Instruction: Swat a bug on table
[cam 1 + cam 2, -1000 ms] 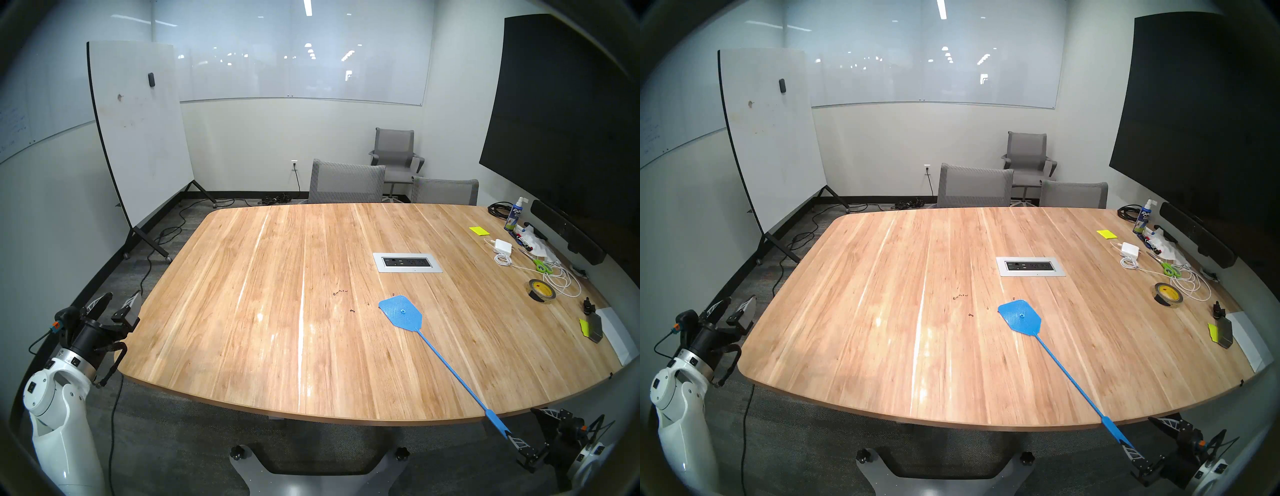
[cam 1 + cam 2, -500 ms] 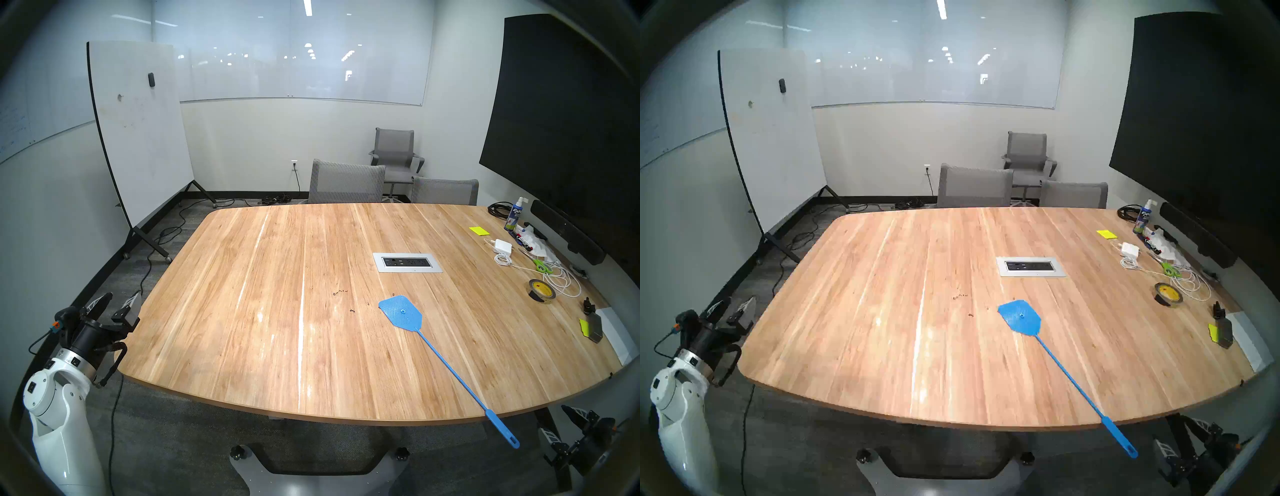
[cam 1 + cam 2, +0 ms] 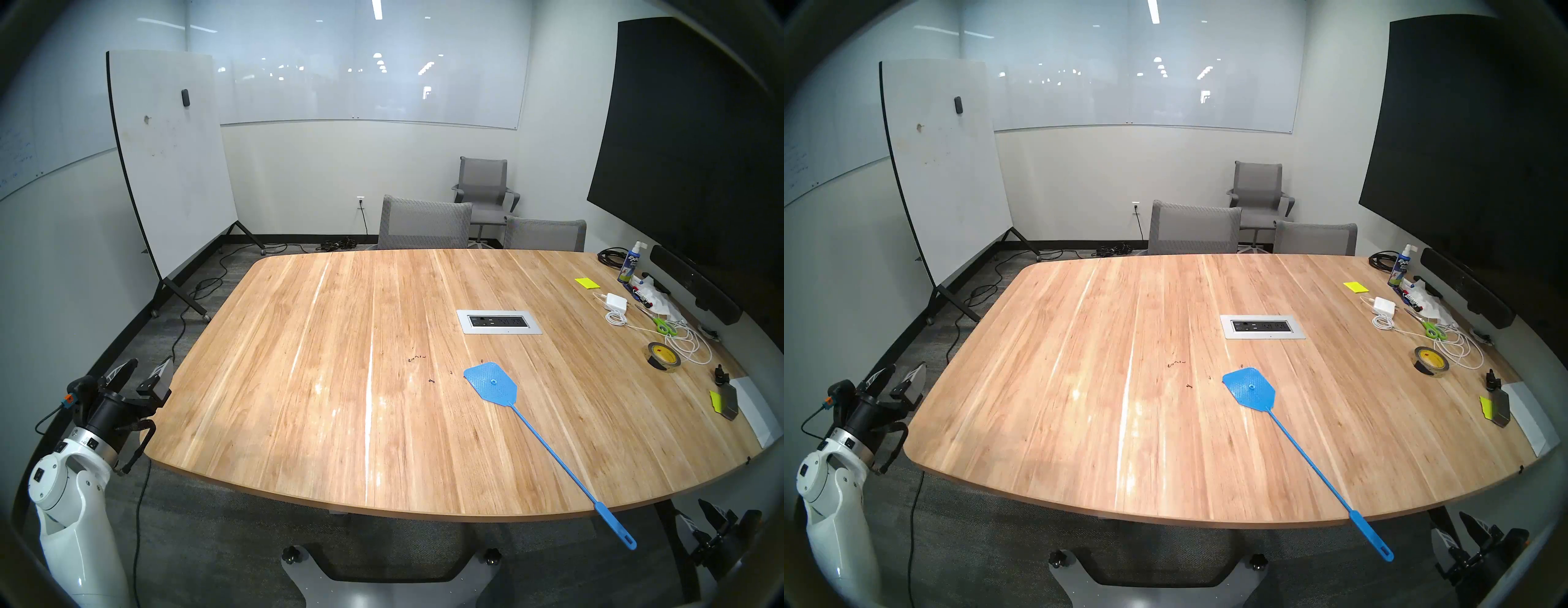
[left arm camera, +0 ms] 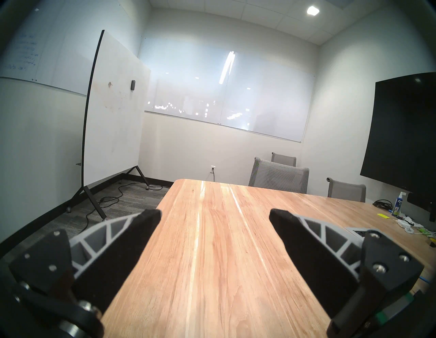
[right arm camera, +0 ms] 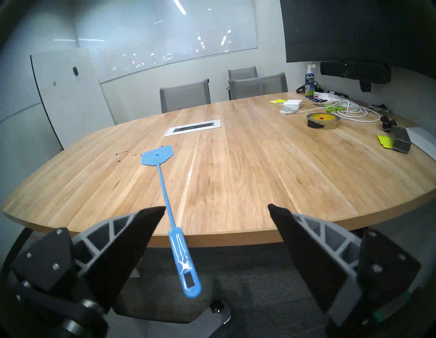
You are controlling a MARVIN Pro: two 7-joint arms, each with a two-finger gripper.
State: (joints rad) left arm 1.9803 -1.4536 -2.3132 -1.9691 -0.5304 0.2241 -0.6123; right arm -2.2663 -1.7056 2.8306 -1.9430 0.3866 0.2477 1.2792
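Observation:
The wood table (image 3: pixel 339 424) carries a blue fly swatter (image 3: pixel 492 383), head flat near the middle. Its handle end (image 3: pixel 617 528) overhangs the front edge. The bug (image 3: pixel 431 381) is a tiny black speck left of the swatter head, also seen in the right wrist view (image 5: pixel 118 161). More dark crumbs (image 3: pixel 415 358) lie just beyond it. My right gripper (image 3: pixel 698 516) hangs open below the table's front right edge, right of the handle and apart from it; the handle (image 5: pixel 186 266) shows between its spread fingers. My left gripper (image 3: pixel 146 367) is open and empty at the table's left edge.
A silver outlet panel (image 3: pixel 499 322) is set into the table past the swatter. On the right side lie a tape roll (image 3: pixel 664 361), white cable (image 3: pixel 687 346), green scissors (image 3: pixel 664 326) and a spray bottle (image 3: pixel 630 265). Grey chairs (image 3: pixel 424 225) line the far edge.
My right gripper has drawn away from the swatter's handle end, moving right and down below the table edge. The swatter lies where it was. The left arm has not moved.

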